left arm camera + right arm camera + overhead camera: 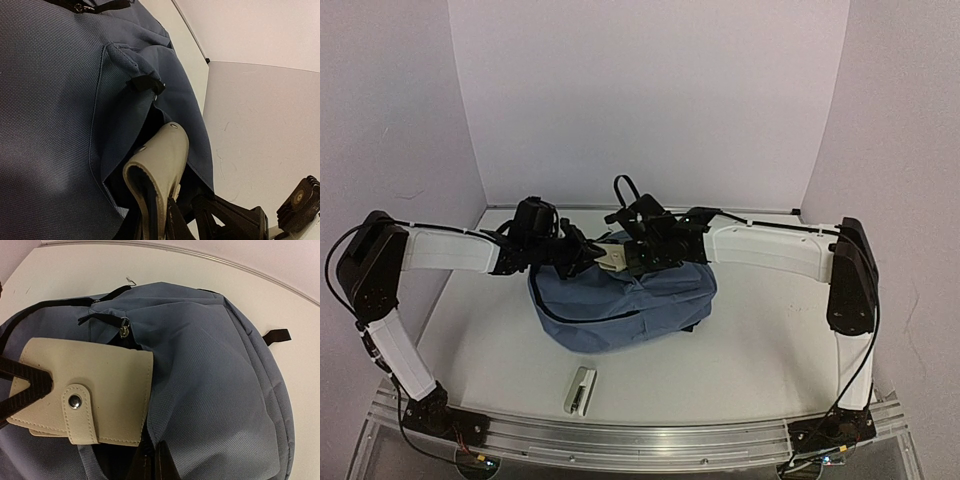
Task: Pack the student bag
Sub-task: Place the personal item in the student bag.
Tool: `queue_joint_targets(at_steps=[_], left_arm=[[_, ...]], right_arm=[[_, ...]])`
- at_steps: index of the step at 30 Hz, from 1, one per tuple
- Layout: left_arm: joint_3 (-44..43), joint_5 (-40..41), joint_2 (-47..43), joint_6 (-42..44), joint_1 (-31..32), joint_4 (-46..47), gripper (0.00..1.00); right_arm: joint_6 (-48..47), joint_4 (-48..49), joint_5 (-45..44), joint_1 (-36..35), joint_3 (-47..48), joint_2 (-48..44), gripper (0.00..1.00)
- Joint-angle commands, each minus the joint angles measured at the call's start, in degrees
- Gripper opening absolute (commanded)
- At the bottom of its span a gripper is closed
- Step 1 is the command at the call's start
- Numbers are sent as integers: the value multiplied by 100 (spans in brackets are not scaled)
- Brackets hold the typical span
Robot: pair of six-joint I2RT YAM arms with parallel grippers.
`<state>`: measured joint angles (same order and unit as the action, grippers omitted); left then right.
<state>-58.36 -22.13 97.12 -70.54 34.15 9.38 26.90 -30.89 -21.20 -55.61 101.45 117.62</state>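
While one stapler (580, 390) lies apart, one wallet (85, 390) touches one student bag (215, 390).

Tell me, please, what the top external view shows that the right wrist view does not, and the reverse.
Only the top external view shows the whole left arm and right arm, and a small white stapler-shaped object lying on the table in front of the slate-blue fabric backpack. Only the right wrist view shows the snap tab of the cream leather wallet and the metal zip puller above it. Both show the backpack and the wallet at its opening, pinched by the left hand.
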Motion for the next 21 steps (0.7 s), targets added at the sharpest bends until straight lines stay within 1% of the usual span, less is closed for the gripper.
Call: queue_joint_targets(at_steps=[1,4,8,15,21], left_arm=[[-330,90,230,28,153,-117,0],[-493,190,335,87,251,-415,0],[-373,377,203,126,340,-676,0],[195,705,-458,85,373,-727,0],[174,592,-347,70,373,-662,0]], right_arm=[[61,311,-158,19,3,-512,0],[90,315,-224,24,12,-517,0],[189,321,-317,65,13,-549,0],[382,343,-418,182,-17,-574,0],[419,382,-343,189,10,-593,0]])
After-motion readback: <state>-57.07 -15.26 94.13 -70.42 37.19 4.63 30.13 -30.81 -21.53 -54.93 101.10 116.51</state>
